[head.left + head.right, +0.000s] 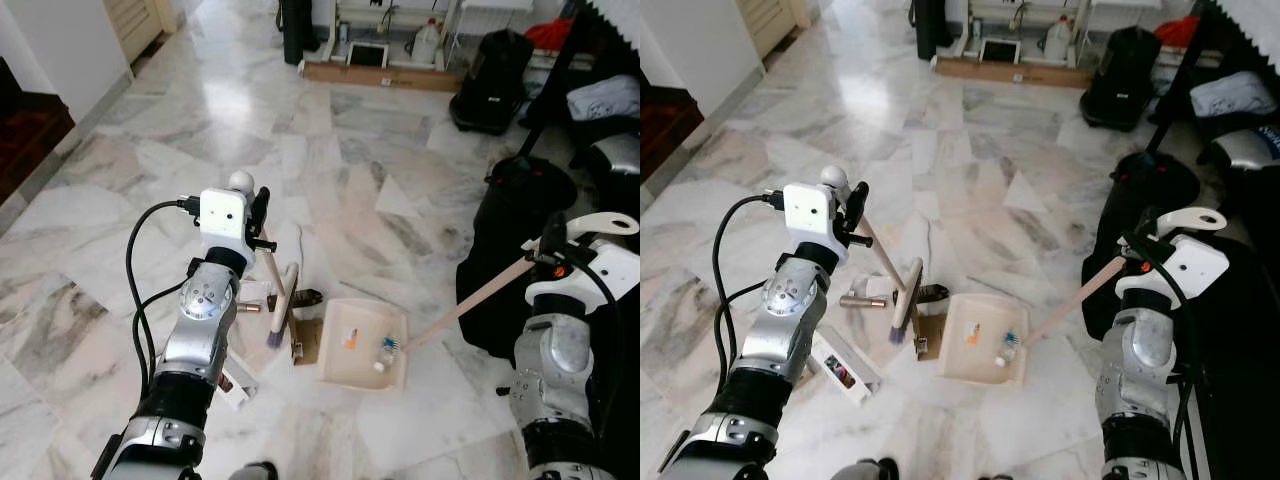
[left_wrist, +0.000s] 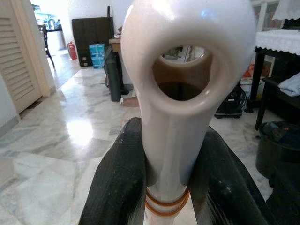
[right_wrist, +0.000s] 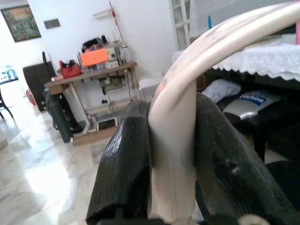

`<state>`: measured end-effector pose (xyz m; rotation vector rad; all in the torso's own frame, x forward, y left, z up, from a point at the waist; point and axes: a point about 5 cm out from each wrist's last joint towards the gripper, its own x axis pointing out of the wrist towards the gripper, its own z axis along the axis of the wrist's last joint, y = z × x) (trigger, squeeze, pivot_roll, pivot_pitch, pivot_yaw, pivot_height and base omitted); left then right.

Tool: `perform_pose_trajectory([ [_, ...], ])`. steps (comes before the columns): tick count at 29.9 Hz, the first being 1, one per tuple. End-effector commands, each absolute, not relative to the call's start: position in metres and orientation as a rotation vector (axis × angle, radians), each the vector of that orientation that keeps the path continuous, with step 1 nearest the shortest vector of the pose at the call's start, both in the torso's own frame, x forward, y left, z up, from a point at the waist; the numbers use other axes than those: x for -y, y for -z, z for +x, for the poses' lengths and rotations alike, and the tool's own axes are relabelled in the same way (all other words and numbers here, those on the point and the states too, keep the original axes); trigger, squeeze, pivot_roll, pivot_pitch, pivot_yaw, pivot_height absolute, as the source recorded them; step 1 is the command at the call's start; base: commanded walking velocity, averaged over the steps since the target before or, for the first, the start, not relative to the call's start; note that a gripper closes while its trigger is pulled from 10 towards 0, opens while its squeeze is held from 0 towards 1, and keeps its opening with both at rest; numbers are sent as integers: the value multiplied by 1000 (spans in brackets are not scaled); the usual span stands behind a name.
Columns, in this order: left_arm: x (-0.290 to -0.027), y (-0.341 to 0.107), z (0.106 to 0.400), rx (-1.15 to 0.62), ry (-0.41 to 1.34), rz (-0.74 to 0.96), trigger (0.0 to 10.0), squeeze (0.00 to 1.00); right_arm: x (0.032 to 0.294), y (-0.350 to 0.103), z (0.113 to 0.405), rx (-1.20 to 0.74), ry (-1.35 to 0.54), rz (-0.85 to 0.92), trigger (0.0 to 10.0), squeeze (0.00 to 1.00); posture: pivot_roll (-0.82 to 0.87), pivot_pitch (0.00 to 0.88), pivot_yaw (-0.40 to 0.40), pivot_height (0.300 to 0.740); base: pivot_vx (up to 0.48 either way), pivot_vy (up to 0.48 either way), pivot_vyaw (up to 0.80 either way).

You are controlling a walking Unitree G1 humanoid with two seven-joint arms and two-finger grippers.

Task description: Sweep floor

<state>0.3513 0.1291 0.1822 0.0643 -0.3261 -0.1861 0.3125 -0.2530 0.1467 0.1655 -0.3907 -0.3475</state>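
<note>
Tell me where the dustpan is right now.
The dustpan sits on the marble floor between the arms, just right of the broom head, its long handle held by the right gripper.

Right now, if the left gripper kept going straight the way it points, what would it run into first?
Hard to judge depth, but the left gripper, shut on the brush handle, faces open marble floor; beyond that, probably the dark bag by the table.

Small bits inside the cream plastic dustpan [image 1: 366,345] — too small for us to identify; flat white box [image 1: 845,371] partly behind left forearm.
</note>
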Motion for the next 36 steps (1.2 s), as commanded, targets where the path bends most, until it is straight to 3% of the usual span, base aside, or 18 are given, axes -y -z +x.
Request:
perform_pose_trajectory([
  [1, -128, -197, 353, 396, 207, 79, 10000, 0, 252, -162, 311, 463, 346, 163, 10000, 0, 96, 14, -20, 740, 0, 0, 0],
  [25, -132, -196, 357, 416, 187, 102, 10000, 0, 246, -161, 300, 460, 384, 162, 10000, 0, 94, 8, -2, 740, 0, 0, 0],
  [36, -131, -197, 357, 425, 167, 108, 10000, 0, 246, -167, 303, 469, 368, 142, 10000, 0, 95, 17, -21, 740, 0, 0, 743],
])
